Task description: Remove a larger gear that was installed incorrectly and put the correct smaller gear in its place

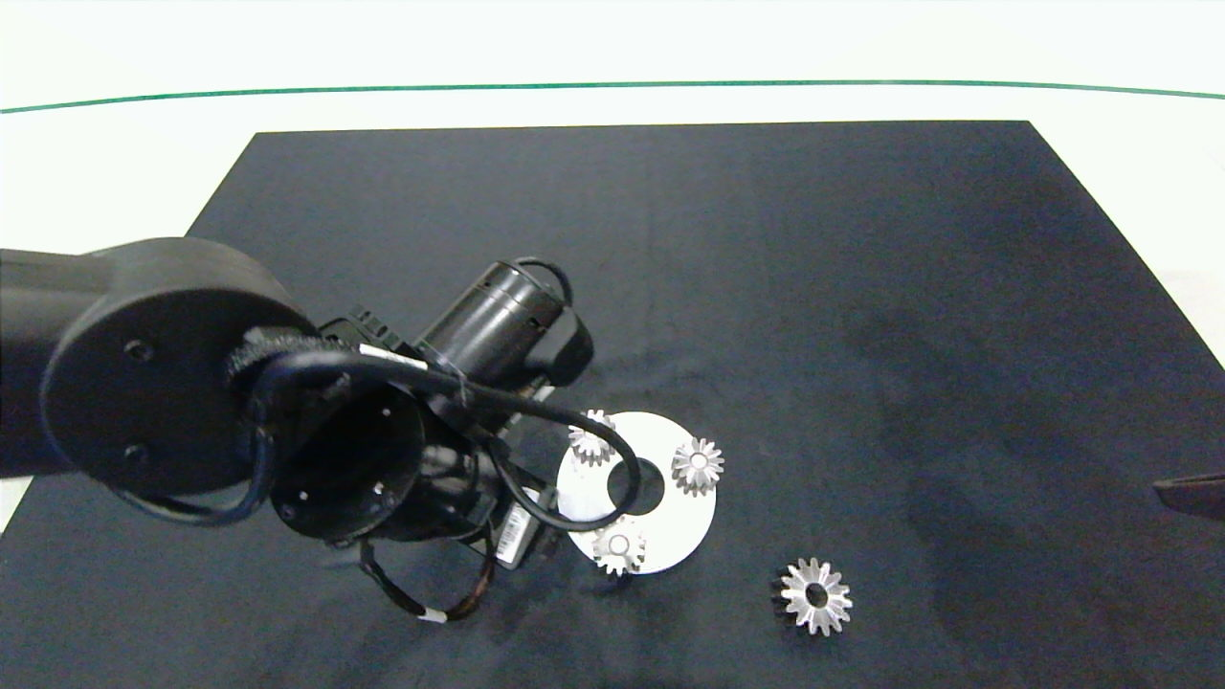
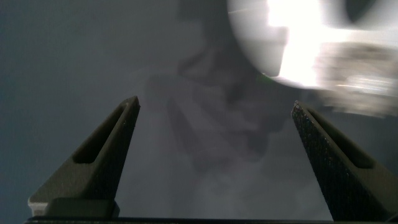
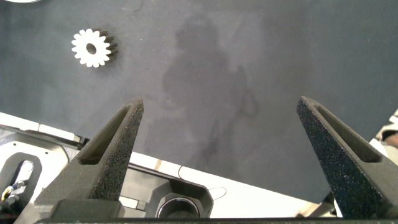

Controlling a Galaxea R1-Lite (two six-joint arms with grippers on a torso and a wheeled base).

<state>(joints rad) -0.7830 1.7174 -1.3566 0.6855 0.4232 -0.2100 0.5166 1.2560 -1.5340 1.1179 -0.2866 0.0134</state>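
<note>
- We see three small gears (image 1: pixel 698 465) spaced around the hole of a disc (image 1: pixel 681 522) on the mat (image 1: pixel 861 287).
- The larger gear (image 1: pixel 814 596) lies on the mat, right of the disc, apart.
- The left arm (image 1: pixel 153 364) reaches in left of the disc.

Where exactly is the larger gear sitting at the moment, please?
In the head view the larger gear lies flat on the black mat, off the white disc, toward the right arm's side and nearer the camera. Neither gripper touches it.

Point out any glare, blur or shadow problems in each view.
Left wrist view: the white disc is blown out by glare and smeared with blur. Right wrist view: the larger gear is sharp, with blotchy shading on the mat. Head view: evenly lit, sharp.
</note>
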